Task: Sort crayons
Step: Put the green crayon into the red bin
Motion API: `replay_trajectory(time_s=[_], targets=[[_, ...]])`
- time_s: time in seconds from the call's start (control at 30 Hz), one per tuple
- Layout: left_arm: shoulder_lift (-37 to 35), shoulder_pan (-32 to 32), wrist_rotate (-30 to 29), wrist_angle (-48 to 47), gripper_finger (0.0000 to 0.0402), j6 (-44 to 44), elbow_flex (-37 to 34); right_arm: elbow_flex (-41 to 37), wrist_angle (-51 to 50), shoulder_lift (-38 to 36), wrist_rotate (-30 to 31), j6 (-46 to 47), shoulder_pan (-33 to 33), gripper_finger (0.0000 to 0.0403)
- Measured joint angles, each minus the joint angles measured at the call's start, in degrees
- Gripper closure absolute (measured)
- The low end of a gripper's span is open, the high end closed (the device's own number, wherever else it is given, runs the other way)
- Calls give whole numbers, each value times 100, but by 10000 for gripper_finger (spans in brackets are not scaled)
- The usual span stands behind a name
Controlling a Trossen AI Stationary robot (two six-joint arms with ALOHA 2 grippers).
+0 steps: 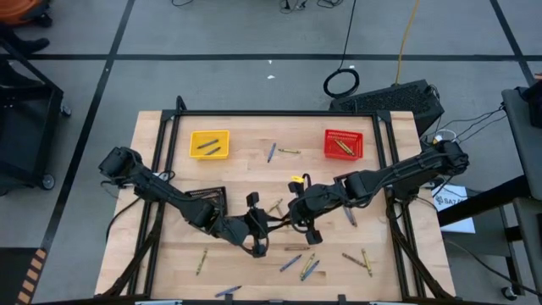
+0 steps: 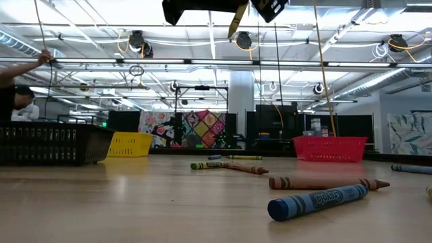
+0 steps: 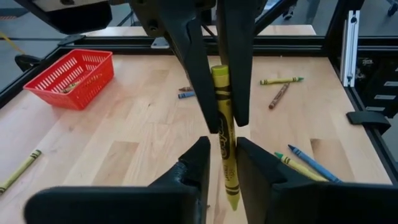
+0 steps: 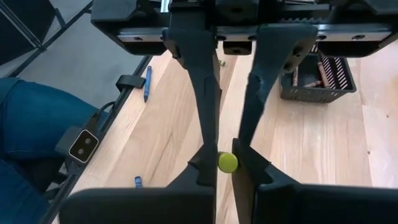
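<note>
The two arms meet above the middle of the pale wooden table (image 1: 169, 254), passing one yellow-green wax crayon (image 3: 224, 134) with a paper wrapper from gripper to gripper. The right gripper (image 1: 298, 203) has its fingers clamped on the crayon: in the left wrist view those two dark fingers come in from beyond and pinch its upper half. The left gripper (image 3: 219, 152) has its own fingers just beside the lower half, one on each side, standing slightly apart with thin gaps showing, so they look to be letting go rather than gripping.

To do this handover well, I judge the left fingers should widen fully before that arm draws away, and draw off along the crayon's length, so they do not drag or twist it in the right fingers' pinch. The right fingers should keep firm pressure; the stick is thin and smooth and could pivot.

The crayon is slim and straight, with dark print on its wrapper and a bare pointed tip (image 3: 233, 202) past the left fingers. In the right wrist view only its round yellow-green end (image 4: 227, 162) shows, sitting between the right fingers. It hangs clear of the table, well apart from the loose crayons lying around.
</note>
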Motion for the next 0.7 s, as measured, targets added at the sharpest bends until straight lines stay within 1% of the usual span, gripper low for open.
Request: replay_trajectory(time_s=[0.17, 0.33, 0.53, 0.7], targets=[[-5, 3, -36, -53, 317, -2, 0, 0, -193, 0, 116, 65, 0, 402], [-7, 8, -38, -391, 315, -7, 2, -2, -604, 0, 164, 213, -51, 402], [-7, 6, -36, -706, 315, -50, 2, -2, -1193, -2, 791, 313, -171, 402], [-7, 3, -34, -859, 315, -60, 2, -2, -1701, -2, 1314, 714, -414, 401]])
